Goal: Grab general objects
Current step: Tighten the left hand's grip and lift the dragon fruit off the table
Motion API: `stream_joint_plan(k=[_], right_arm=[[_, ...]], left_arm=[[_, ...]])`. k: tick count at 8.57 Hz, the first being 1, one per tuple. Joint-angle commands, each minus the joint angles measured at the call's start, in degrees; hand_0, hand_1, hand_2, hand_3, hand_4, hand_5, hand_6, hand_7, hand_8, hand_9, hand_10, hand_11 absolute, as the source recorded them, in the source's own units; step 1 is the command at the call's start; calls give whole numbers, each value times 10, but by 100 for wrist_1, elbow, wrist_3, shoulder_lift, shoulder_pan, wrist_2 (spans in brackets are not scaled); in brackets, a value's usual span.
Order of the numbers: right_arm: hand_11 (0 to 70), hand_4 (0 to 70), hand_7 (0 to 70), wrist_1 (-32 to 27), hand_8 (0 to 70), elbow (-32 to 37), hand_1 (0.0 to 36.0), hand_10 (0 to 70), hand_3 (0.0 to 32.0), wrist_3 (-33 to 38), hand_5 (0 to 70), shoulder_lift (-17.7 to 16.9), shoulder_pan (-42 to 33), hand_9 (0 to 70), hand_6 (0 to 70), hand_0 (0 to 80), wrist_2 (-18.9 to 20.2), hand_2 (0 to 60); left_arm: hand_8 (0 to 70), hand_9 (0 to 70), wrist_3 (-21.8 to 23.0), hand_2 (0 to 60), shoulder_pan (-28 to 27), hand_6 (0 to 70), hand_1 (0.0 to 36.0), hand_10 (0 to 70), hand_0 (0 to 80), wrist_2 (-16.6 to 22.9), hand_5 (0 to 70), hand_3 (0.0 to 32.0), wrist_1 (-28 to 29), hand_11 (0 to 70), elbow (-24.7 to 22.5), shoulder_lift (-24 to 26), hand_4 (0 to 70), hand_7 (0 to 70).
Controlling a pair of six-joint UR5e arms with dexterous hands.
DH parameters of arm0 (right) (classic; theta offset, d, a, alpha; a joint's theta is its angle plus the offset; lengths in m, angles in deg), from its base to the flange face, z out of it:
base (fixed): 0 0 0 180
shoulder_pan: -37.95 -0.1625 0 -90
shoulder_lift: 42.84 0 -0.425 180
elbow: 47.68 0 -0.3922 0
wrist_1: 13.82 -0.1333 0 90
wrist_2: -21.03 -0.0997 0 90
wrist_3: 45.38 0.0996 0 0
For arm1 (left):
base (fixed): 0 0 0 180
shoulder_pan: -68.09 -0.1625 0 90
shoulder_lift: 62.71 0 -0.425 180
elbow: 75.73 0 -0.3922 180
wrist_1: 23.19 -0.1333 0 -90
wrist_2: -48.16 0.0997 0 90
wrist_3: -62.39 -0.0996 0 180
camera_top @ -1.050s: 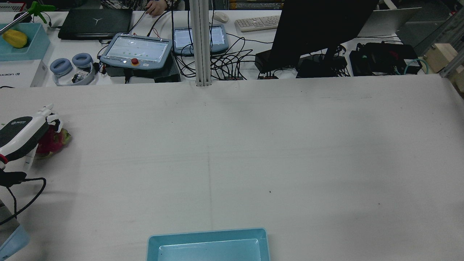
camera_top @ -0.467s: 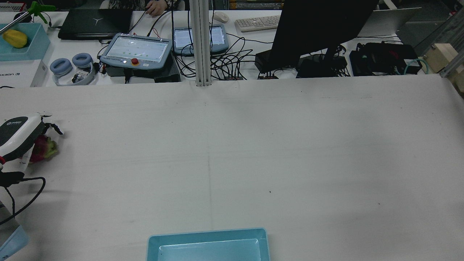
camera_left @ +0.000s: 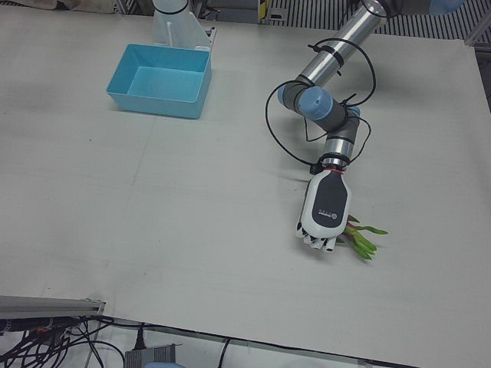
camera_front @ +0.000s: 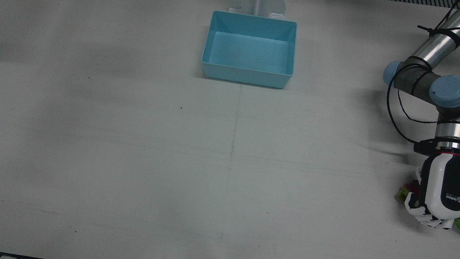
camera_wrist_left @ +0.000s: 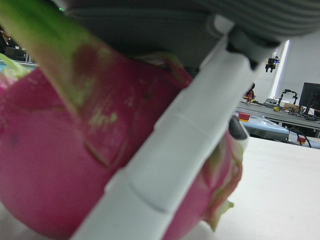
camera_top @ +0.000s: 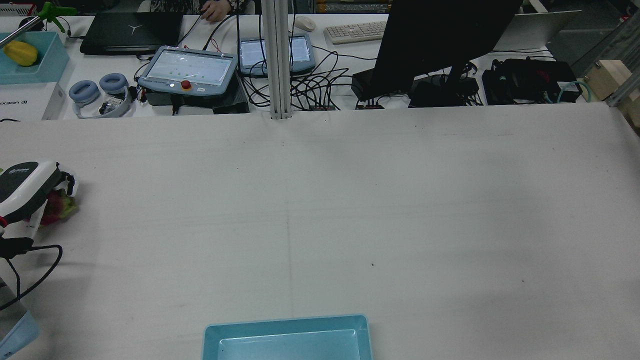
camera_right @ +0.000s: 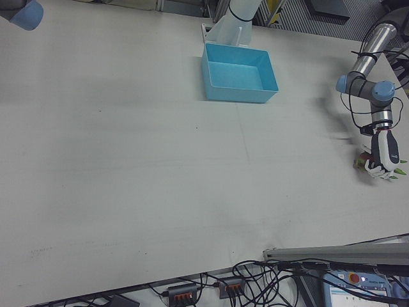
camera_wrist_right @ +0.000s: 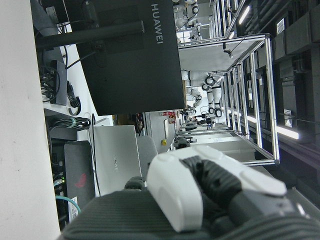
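Note:
A pink dragon fruit with green scales (camera_top: 59,209) lies at the left edge of the table in the rear view. My left hand (camera_top: 25,186) sits on top of it, fingers curled down around it. In the left hand view the fruit (camera_wrist_left: 75,150) fills the frame with a white finger (camera_wrist_left: 185,145) wrapped across it. The left-front view shows the hand (camera_left: 324,215) over the fruit (camera_left: 360,241), green tips sticking out. The front view shows the hand (camera_front: 440,194) and fruit (camera_front: 405,190) at the right edge. My right hand (camera_wrist_right: 200,190) shows only in its own view, away from the table.
A light blue bin (camera_front: 248,77) stands at the robot's side of the table, mid-width; it also shows in the rear view (camera_top: 285,324). Beyond the far table edge are teach pendants (camera_top: 187,70), cables and a monitor (camera_top: 430,45).
My left hand's fingers went from stretched out over the dragon fruit to curled around it. Hand and fruit shifted slightly left toward the table edge.

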Motion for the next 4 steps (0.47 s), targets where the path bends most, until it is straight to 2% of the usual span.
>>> stream_joint_plan(k=[1,2,4], right_arm=[[0,0,0,0,0,-6,0,0,0,-5,0,0,0,0,0,0,0,0],[0,0,0,0,0,-15,0,0,0,-5,0,0,0,0,0,0,0,0],[0,0,0,0,0,-24,0,0,0,-5,0,0,0,0,0,0,0,0]], left_arm=[[700,700,58,600,24,700,360,700,800,-138,700,0,8,700,-45,-10,700,700],[700,700,85,600,50,700,360,700,800,-120,700,0,-53,700,-211,-53,700,700],[700,700,268,600,94,700,360,700,800,-33,700,0,-639,700,-1261,-98,700,700]])
